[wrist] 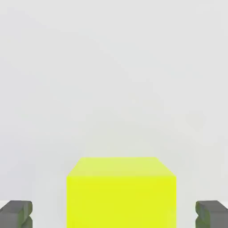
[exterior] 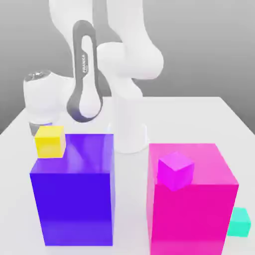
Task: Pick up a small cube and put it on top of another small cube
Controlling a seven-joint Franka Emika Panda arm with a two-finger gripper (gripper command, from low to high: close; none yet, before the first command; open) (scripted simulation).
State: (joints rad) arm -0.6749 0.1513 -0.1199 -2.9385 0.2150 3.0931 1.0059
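In the hand view, a small lime yellow-green cube (wrist: 121, 191) rests on the white table between the two dark fingertips (wrist: 17, 214). My gripper (wrist: 114, 214) is open, with a gap between each finger and the cube's sides. In the exterior view, the arm bends down at the left and its white hand (exterior: 42, 99) hangs behind a warmer yellow small cube (exterior: 50, 141). The big purple block (exterior: 74, 194) and that yellow cube hide the fingers and the lime cube there.
A big pink block (exterior: 199, 209) stands at the exterior view's right, with a small magenta cube (exterior: 174, 170) against its upper left part. A small teal cube (exterior: 240, 221) lies at the far right. The arm's base (exterior: 130, 134) stands between the big blocks.
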